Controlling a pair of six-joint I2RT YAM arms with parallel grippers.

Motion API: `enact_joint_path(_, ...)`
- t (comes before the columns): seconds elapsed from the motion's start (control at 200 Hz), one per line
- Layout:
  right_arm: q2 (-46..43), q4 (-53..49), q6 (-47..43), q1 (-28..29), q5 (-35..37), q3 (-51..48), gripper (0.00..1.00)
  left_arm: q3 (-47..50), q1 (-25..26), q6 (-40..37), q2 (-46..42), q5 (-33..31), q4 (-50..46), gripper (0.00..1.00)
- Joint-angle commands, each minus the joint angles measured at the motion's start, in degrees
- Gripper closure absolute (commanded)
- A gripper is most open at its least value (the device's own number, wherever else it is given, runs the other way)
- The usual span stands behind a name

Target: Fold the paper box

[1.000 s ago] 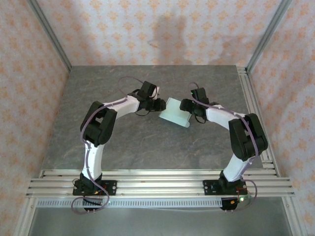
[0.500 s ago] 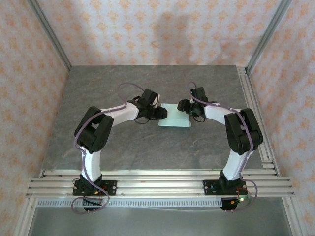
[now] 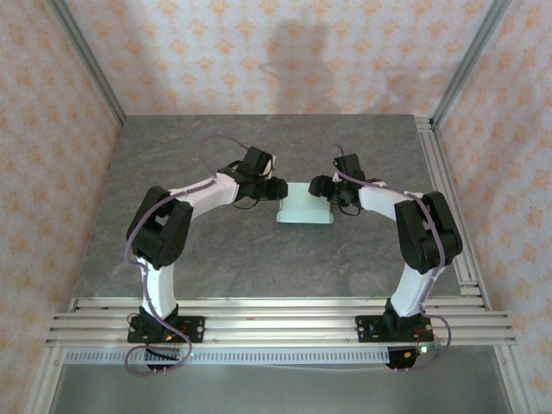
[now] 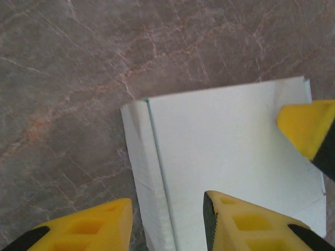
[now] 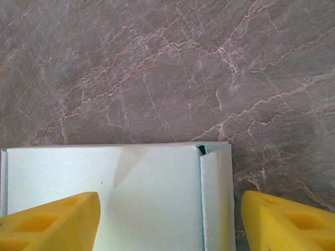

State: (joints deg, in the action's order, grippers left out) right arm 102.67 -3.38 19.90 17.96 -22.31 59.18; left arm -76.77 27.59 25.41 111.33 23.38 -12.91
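Observation:
The paper box is a pale mint-green flat rectangular box lying on the grey marbled table, mid-table between both arms. My left gripper is at its left end and my right gripper at its right end. In the left wrist view the left gripper is open and straddles the side wall of the box, one finger over the table and one over the top face. The right gripper is open wide across the folded side flap of the box. A right fingertip also is over the box's top face.
Aluminium rails run along the table's right side and across the near edge, where both arm bases are bolted. Wallpapered walls close in the back and sides. Bare table lies in front of and behind the box.
The box was tilted askew a second ago and now lies flat and square. The right gripper has settled lower at its right end, and the left elbow has swung outward.

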Motion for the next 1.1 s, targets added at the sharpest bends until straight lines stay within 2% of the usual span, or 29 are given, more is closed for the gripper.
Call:
enact_joint_path(0.0, -2.3, 0.6, -0.3, 0.1, 1.2, -1.1, 0.29, -1.5, -0.6, -1.8, 2.0, 0.1, -2.0, 0.62)
enact_joint_path(0.065, -2.4, 0.3, -0.3, 0.1, 1.5, -1.1, 0.29, -1.5, -0.6, -1.8, 2.6, 0.7, -2.0, 0.62)
enact_joint_path(0.165, -2.7, 0.1, -0.3, 0.1, 1.6, -1.1, 0.29, -1.6, -0.6, -1.9, 3.2, 0.9, -1.8, 0.7)
enact_joint_path(0.315, -3.4, -0.3, -0.9, 0.1, 1.8, -1.1, 0.29, -1.6, -0.6, -2.1, 3.9, 1.5, -1.9, 0.72)
enact_joint_path(0.415, -4.2, -0.8, -1.3, 0.1, 2.3, -1.2, 0.29, -1.0, -0.8, -2.1, 3.8, 1.5, -2.0, 0.78)
enact_joint_path(0.726, -5.8, -0.7, -0.8, 0.1, 2.9, -2.0, 0.27, 1.8, -2.3, -2.0, 3.2, 2.4, -0.4, 0.87)
enact_joint_path(0.916, -6.9, 2.9, 0.3, 0.0, -0.2, -4.5, 0.17, 3.2, -3.4, -2.4, 3.7, 3.5, 0.7, 0.9)
enact_joint_path(1.091, -7.4, 11.2, 6.5, -2.2, -8.1, -8.8, 0.16, 3.9, -3.7, -2.6, 4.0, 3.5, 1.0, 0.92)
